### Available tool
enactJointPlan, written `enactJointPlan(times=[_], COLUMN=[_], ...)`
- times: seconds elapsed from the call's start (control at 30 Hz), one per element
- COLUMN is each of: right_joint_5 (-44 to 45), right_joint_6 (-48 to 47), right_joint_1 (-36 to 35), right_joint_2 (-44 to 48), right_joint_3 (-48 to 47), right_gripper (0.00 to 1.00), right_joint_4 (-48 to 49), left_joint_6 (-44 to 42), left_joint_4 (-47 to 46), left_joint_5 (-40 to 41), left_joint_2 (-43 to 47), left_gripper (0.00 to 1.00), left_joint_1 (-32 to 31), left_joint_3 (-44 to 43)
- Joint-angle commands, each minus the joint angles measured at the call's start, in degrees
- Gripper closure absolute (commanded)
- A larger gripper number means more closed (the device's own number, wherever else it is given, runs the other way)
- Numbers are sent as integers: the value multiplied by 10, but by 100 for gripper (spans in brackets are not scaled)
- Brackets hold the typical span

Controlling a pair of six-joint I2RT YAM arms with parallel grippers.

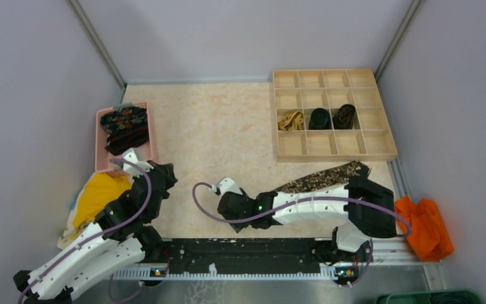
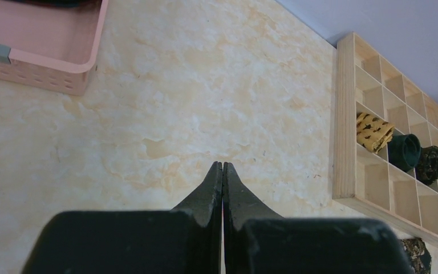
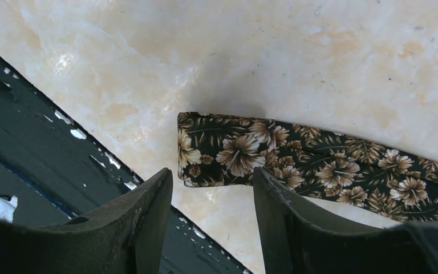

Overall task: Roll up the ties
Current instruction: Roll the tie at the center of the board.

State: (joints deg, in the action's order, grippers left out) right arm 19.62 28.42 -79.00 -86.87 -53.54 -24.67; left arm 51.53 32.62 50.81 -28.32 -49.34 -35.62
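A dark floral tie point(image 1: 323, 177) lies flat on the table, its left part hidden under my right arm. In the right wrist view its folded end point(image 3: 217, 148) lies just ahead of my open, empty right gripper point(image 3: 211, 172), between the fingertips. From above, the right gripper point(image 1: 235, 208) is near the table's front edge. Several dark ties point(image 1: 125, 126) lie in a pink basket point(image 1: 99, 149). Three rolled ties sit in the wooden tray point(image 1: 332, 152): golden-tan point(image 1: 290, 120), dark point(image 1: 319, 118) and brown point(image 1: 344, 116). My left gripper point(image 1: 164, 174) is shut and empty over bare table point(image 2: 222, 165).
A yellow cloth point(image 1: 98, 196) lies at the left beside my left arm, and an orange cloth point(image 1: 425, 228) at the far right. The black base rail point(image 3: 28, 131) runs close by the right gripper. The wooden tray point(image 2: 345, 125) and pink basket point(image 2: 51, 65) show in the left wrist view.
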Motion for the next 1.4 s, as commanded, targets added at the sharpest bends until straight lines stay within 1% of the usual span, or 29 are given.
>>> enactJointPlan(times=[0.0, 0.23, 0.27, 0.43, 0.7, 0.87, 0.97, 1.1, 1.2, 1.27, 1.37], right_joint_5=[-4, 2, 1, -8, 18, 24, 34, 64, 77, 66, 8], right_joint_6=[-33, -45, -44, -28, 14, 38, 54, 75, 79, 79, 76], right_joint_1=[-12, -12, -12, -12, -12, -12, -12, -12, -8, -1, 21], right_joint_2=[-34, -65, -72, -96, -66, -80, -94, -88, -68, -44, 9], right_joint_3=[-46, -61, -62, -60, -13, 0, 4, 13, 25, 38, 67], right_gripper=[46, 46, 44, 43, 43, 45, 52, 64, 69, 71, 73], right_joint_4=[22, 31, 29, 13, -11, -17, -19, -11, 11, 43, 115], left_joint_6=[8, -1, -1, -5, -15, -18, -23, -27, -25, -28, -30], left_joint_4=[25, 24, 24, 25, 13, 2, -5, -15, -22, -37, -59], left_joint_5=[15, 22, 24, 28, 22, 18, 15, 15, 18, 20, 28], left_joint_2=[4, 12, 12, 19, 20, 15, 12, 5, -5, -14, -41], left_gripper=[100, 100, 100, 100, 100, 100, 100, 100, 100, 100, 100], left_joint_1=[0, 0, 1, 1, 1, 0, 0, 0, 1, 1, 1], left_joint_3=[-9, -6, -5, -4, -1, 1, 1, 0, 1, 3, 4])
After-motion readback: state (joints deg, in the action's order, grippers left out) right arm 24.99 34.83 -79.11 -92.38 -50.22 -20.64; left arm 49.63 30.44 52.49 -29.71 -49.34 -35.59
